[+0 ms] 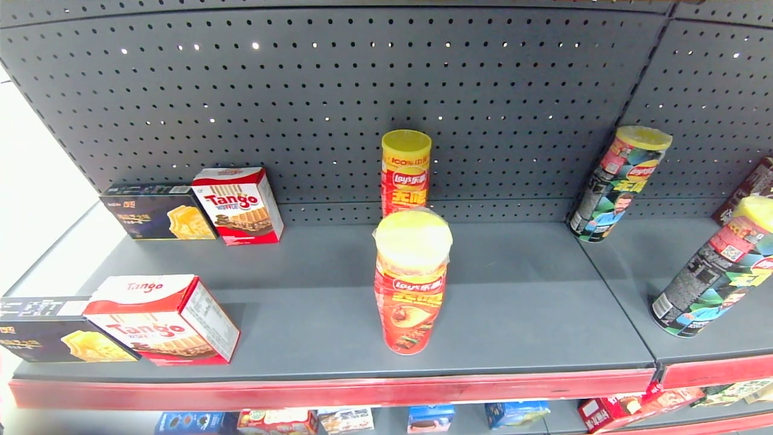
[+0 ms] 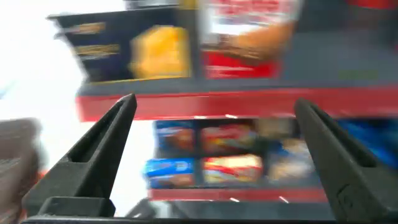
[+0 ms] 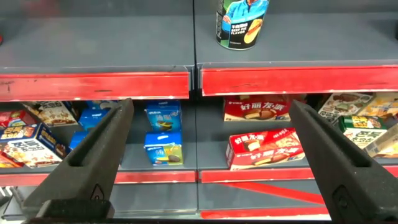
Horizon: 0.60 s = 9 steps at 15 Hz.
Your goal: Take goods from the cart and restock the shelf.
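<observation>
- The left gripper (image 2: 214,103) is seen with its jaws spread and nothing between them, facing the red front lip of the shelf (image 1: 513,290).
- At the shelf's front left corner a dark box (image 1: 54,338) and a red-and-white box (image 1: 163,320) are set touching. Both lie close to the lip and could be pushed off by an arm brought in low.
- A second such pair (image 1: 157,211) is placed at the back edge, left of centre.
- In the middle, a front red can (image 1: 412,284) is stood ahead of a back red can (image 1: 405,172). Both are tall and narrow, so a glancing touch would probably topple them.
- On the right section, two dark cans (image 1: 616,184) are stood. The front one (image 3: 242,22) is near the lip and could be knocked over the edge.
- The right gripper (image 3: 211,104) is likewise held wide apart and empty, so no goods are carried yet.
</observation>
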Available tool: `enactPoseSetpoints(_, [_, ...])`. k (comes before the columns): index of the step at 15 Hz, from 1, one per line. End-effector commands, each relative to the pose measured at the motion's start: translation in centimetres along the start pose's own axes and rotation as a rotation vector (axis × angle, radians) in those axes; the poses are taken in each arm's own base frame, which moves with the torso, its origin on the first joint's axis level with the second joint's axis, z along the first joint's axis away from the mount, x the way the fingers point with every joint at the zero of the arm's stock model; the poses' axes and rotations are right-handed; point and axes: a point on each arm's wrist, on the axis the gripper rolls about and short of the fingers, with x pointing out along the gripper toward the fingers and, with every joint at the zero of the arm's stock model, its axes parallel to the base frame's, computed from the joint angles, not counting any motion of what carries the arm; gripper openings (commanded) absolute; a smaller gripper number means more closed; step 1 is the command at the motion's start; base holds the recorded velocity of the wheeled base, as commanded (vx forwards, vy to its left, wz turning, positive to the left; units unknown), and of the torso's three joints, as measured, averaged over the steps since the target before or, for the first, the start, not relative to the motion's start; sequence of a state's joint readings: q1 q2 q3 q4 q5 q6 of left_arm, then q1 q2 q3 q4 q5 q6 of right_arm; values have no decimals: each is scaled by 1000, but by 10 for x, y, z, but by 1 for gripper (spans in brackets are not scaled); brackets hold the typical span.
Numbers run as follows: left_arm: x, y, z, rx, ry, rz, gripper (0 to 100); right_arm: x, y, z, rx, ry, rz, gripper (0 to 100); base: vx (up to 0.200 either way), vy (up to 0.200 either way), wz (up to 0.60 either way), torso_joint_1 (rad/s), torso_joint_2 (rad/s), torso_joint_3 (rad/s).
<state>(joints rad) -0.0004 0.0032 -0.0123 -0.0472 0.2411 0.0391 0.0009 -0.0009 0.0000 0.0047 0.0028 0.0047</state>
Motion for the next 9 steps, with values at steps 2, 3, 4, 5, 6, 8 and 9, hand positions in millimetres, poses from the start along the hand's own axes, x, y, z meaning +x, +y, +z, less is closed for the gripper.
enactPoseSetpoints(2, [1, -1, -3, 76, 4, -37, 100, 0, 0, 0, 0, 1, 1, 100, 0, 0, 0, 0, 0, 0])
enactPoseSetpoints(3, [1, -2, -3, 78, 2, -83, 100, 0, 0, 0, 0, 1, 1, 100, 0, 0, 0, 0, 0, 0])
enactPoseSetpoints(4, [1, -4, -4, 39, 9, -154, 100, 0, 0, 0, 0, 1, -1, 100, 0, 0, 0, 0, 0, 0])
enactPoseSetpoints(5, [0, -5, -10, 33, 64, -195, 100, 0, 0, 0, 0, 1, 1, 100, 0, 0, 0, 0, 0, 0])
enactPoseSetpoints(6, [0, -5, -9, 44, 61, -212, 100, 0, 0, 0, 0, 1, 1, 100, 0, 0, 0, 0, 0, 0])
enactPoseSetpoints(8, [0, -5, -8, 36, 58, -215, 100, 0, 0, 0, 0, 1, 1, 100, 0, 0, 0, 0, 0, 0])
enactPoseSetpoints(9, [0, -5, -8, 28, 57, -225, 100, 0, 0, 0, 0, 1, -1, 100, 0, 0, 0, 0, 0, 0])
